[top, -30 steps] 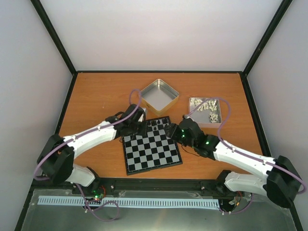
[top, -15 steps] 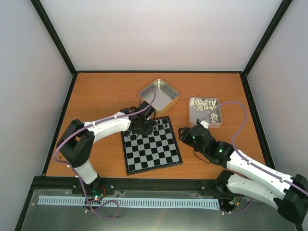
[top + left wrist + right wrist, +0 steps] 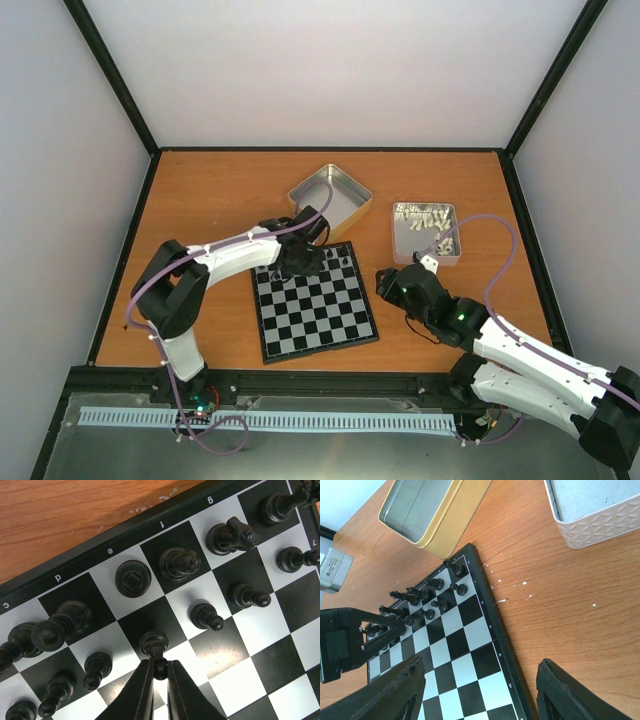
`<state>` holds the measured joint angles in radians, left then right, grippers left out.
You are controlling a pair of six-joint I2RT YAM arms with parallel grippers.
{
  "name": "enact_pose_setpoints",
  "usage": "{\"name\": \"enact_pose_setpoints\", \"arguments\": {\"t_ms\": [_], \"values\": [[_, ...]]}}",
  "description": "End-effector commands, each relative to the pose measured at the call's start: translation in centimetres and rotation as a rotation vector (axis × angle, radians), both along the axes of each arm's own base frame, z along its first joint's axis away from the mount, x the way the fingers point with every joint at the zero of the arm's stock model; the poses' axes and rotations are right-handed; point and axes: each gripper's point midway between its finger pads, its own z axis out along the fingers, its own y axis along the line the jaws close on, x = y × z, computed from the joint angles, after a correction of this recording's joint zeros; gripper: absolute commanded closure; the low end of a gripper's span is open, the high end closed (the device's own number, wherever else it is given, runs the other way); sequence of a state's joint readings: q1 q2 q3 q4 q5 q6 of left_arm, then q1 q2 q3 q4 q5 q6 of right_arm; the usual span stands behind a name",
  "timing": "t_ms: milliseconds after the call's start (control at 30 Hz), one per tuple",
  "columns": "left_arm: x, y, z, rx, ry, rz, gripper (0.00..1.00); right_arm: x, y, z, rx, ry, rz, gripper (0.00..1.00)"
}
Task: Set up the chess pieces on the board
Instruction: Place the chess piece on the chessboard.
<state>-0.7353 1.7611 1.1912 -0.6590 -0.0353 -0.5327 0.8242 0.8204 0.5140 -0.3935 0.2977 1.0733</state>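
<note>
Board (image 3: 318,312) sits mid-desk (image 3: 200,200), turned slightly, and from where I sit the black chess pieces (image 3: 333,259) are all bunched along its two far rows.

My left end effector (image 3: 160,669) is down over that far part of the board. Its jaws are pinched narrow on the round head of a pawn (image 3: 153,641). In the left wrist view the pawn is in the second row from the far rim, roughly in line with the e and f marks. More pawns stand to either side of it, and taller pieces stand beyond it along the rim. I cannot tell whether its base is flat on the square or just clear of it.

My right end effector (image 3: 480,665) hangs low just beside the board's right edge. Its fingers (image 3: 395,690) are spread wide and hold nothing. From the right wrist view I look across the right rim towards the cluster of pieces, with the left end effector on the far side of them.

A gold tin (image 3: 330,196) lies just beyond the board's far rim, close to the left wrist. A pale tin (image 3: 441,260) is at the far right, well apart from the board, with white pieces (image 3: 430,222) heaped inside it.
</note>
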Motion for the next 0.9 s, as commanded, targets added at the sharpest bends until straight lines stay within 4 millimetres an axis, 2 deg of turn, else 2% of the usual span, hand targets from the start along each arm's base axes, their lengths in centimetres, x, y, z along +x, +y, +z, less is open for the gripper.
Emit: {"name": "enact_pose_setpoints", "arguments": {"t_ms": [0,467,867], "values": [[0.5,-0.7,0.5,0.005,-0.010,-0.020,0.91,0.3,-0.8,-0.2,-0.016,-0.009,-0.037,0.39],[1.0,-0.7,-0.2,0.030,-0.011,-0.012,0.89,0.3,-0.8,-0.4,-0.021,-0.003,-0.040,0.39],[1.4,-1.0,0.8,0.017,-0.025,-0.009,0.83,0.4,-0.8,-0.3,-0.020,-0.005,-0.043,0.39]]}}
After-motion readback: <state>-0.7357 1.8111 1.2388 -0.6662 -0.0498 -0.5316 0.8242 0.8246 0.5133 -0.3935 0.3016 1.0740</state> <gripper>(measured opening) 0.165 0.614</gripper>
